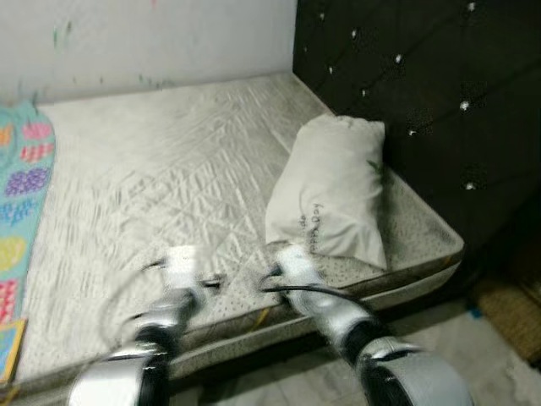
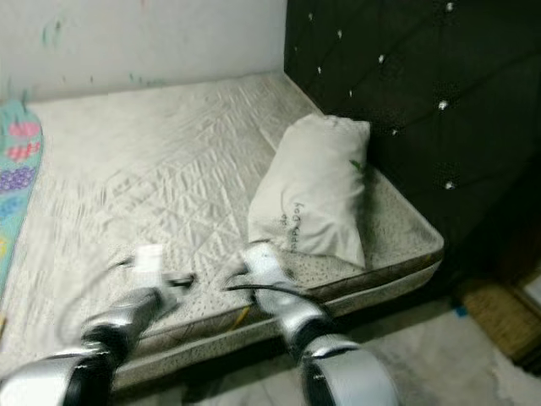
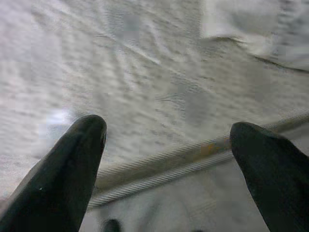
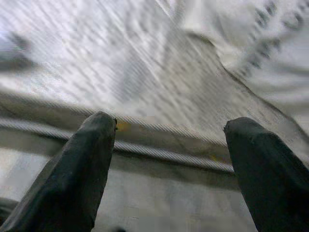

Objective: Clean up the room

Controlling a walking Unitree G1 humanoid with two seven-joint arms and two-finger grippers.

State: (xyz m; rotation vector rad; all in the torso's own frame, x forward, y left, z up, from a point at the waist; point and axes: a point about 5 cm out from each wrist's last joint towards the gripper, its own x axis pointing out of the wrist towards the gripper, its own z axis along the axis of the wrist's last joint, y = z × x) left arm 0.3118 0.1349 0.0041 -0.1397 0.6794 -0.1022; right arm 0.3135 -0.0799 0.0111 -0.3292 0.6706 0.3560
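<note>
Hovering pincers (image 3: 166,145) (image 4: 169,140) spread, mattress (image 1: 169,178), pillow (image 1: 334,186)

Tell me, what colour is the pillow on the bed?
The pillow is off-white with small dark lettering, clearest in the left eye view.

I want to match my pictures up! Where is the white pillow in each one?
Left eye view: pillow right of centre, against the dark headboard.
Right eye view: pillow at centre, by the headboard.
Left wrist view: its corner beyond the fingers.
Right wrist view: printed corner.
Shared landmark: the mattress edge piping.
</note>
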